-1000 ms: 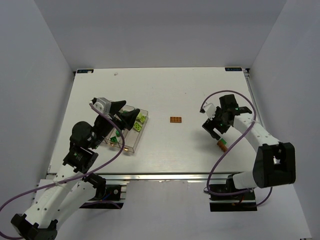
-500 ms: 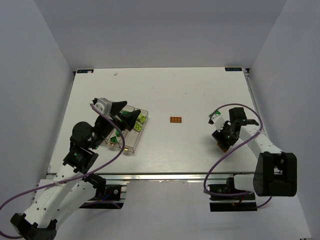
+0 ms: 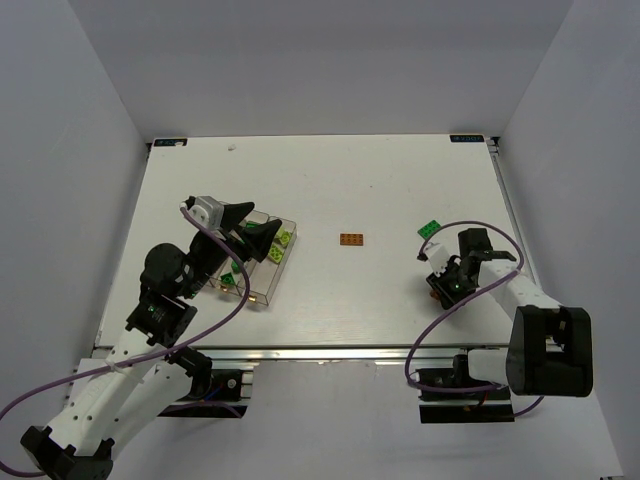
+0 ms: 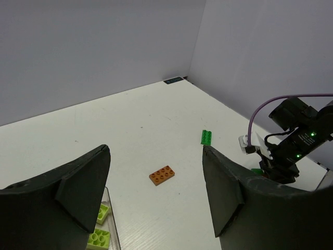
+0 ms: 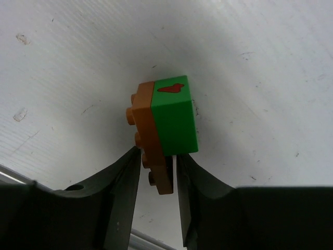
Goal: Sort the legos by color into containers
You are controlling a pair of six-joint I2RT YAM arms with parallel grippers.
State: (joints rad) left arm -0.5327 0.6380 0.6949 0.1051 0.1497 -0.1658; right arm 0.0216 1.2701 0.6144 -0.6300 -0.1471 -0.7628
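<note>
R gripper point(image 5: 156, 164) is closing on the orange lego point(image 5: 148, 140) w/ a green lego point(image 5: 171, 122) stuck to it, low on the table point(image 3: 330, 180) at my right. L gripper point(image 3: 258, 222) hangs spread wide, nothing in it, over the containers point(image 3: 258, 297); I see lime legos point(image 3: 283, 238) inside

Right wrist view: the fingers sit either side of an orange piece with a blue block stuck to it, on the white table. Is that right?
Not quite: the block is green, not blue. The right wrist view shows the fingers either side of an orange piece with a green block stuck to it, on the white table.
</note>
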